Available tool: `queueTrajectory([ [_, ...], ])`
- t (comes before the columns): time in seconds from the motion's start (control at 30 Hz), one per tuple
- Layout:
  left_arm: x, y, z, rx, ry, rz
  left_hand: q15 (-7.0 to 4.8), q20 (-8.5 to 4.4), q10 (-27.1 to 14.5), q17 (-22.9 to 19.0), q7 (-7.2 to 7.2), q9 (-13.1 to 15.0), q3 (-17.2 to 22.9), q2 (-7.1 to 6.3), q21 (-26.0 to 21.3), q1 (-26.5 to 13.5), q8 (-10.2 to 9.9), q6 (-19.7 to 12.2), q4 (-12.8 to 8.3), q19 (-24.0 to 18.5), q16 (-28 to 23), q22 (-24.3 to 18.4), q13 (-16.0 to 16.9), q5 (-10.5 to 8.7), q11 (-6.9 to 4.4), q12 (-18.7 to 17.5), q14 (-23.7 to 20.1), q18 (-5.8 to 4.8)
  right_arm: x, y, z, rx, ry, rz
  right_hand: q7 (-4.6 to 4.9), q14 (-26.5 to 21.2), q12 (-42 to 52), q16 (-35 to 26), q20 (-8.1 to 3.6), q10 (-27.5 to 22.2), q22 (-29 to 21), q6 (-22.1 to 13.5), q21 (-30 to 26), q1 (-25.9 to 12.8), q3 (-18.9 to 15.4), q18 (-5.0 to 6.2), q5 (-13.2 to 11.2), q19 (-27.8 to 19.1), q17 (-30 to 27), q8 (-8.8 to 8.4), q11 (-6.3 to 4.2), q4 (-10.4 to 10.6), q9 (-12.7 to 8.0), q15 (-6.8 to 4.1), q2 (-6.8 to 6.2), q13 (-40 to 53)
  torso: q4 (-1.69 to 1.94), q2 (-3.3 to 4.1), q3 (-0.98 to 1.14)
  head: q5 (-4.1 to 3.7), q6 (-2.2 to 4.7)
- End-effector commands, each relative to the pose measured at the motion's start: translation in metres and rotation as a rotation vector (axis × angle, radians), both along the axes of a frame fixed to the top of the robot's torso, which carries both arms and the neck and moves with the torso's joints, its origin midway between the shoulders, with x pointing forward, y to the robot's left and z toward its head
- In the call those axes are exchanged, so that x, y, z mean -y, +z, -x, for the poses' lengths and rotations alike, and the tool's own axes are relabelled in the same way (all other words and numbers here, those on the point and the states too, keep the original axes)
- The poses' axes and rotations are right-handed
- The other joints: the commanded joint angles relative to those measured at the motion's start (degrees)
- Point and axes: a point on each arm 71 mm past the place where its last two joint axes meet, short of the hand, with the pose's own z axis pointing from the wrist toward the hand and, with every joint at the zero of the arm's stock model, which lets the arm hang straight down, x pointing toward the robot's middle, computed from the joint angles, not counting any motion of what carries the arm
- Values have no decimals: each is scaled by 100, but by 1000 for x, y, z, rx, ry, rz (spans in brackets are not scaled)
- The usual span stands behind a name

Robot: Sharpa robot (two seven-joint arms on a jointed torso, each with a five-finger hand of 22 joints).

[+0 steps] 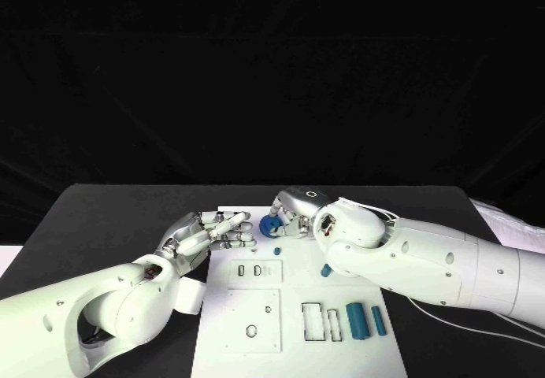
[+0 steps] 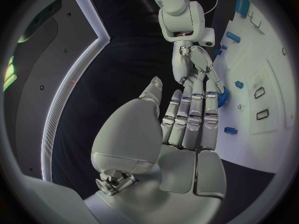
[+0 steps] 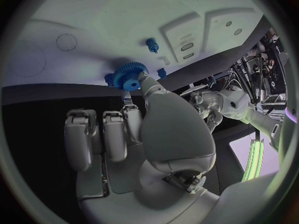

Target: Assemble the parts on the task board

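The right hand (image 1: 298, 214) pinches a small blue toothed gear (image 3: 130, 75) at the far edge of the white plastic task board (image 1: 295, 331); the right wrist view shows its teeth. The left hand (image 1: 210, 233) hovers beside it, fingers (image 2: 190, 119) released, holding nothing, above the board.

Black table against a dark backdrop

The black table (image 1: 102, 213) fills the lower scene; behind it hangs a black backdrop (image 1: 272, 87), perhaps cloth. A pale surface (image 1: 506, 216) shows just past the table's right edge.
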Motion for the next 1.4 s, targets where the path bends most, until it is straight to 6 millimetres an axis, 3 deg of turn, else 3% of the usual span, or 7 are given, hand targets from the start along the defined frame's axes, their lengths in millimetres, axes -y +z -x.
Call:
queueTrajectory([
  [0.03,3,1,1,3,-19,12,12,0,-14,5,14,-4,-3,35,-22,32,-28,-9,-44,34,-38,-9,-9,-18,2,-38,17,115,-1,-4,-2,-4,-14,47,-71,422,-83,-33,3,-79,716,106,2,-70,-34,-66,42,60,691,-64,7,43,39,39,-58,185,-3,0,-2,9,1],
  [0.3,4,1,1,1,-22,12,14,1,-15,7,19,-4,-3,38,-27,33,-29,-10,-49,33,-43,-9,-10,-18,5,-40,13,114,-4,-8,-4,-9,-22,62,28,420,-459,-42,76,-283,657,-234,-28,-244,-263,-52,106,13,690,-199,100,136,-50,118,-295,-81,2,0,-3,12,-27],
  [0.53,5,1,2,-1,-25,12,18,2,-21,10,27,-5,-4,41,-36,33,-35,-15,-56,31,-51,-11,-11,-19,10,-46,6,112,-4,-9,-5,-14,-28,72,107,420,-619,-40,147,-383,622,-567,-49,-324,-580,-43,110,-16,709,-189,177,329,-67,188,-397,-190,3,1,-4,12,-40],
  [0.97,3,1,1,-3,-22,9,20,3,-24,11,29,-5,-4,44,-40,32,-38,-18,-58,30,-55,-12,-12,-18,12,-48,3,111,0,-9,-4,-20,-32,56,88,426,-558,-28,158,-353,653,-494,-39,-301,-703,-49,236,6,737,-136,165,487,-35,186,-280,-141,-4,1,1,29,-36],
  [1.2,2,1,1,-5,-19,7,25,6,-33,16,38,-7,-7,48,-53,28,-47,-29,-67,27,-66,-13,-14,-19,20,-57,-5,110,8,-15,-6,-115,-50,11,103,436,-486,-9,159,-314,687,-525,-25,-771,-926,-57,534,29,778,-169,179,921,-44,193,-38,-83,-15,1,2,41,-27],
  [1.4,2,1,1,-7,-17,5,27,8,-40,19,43,-8,-9,48,-60,29,-54,-37,-75,27,-71,-14,-16,-18,24,-62,-7,110,11,-17,-10,-155,-65,-11,149,446,-448,19,188,-308,708,-674,-17,-925,-1113,-61,780,42,833,-189,220,905,-62,230,16,-48,-5,0,6,27,-29],
])
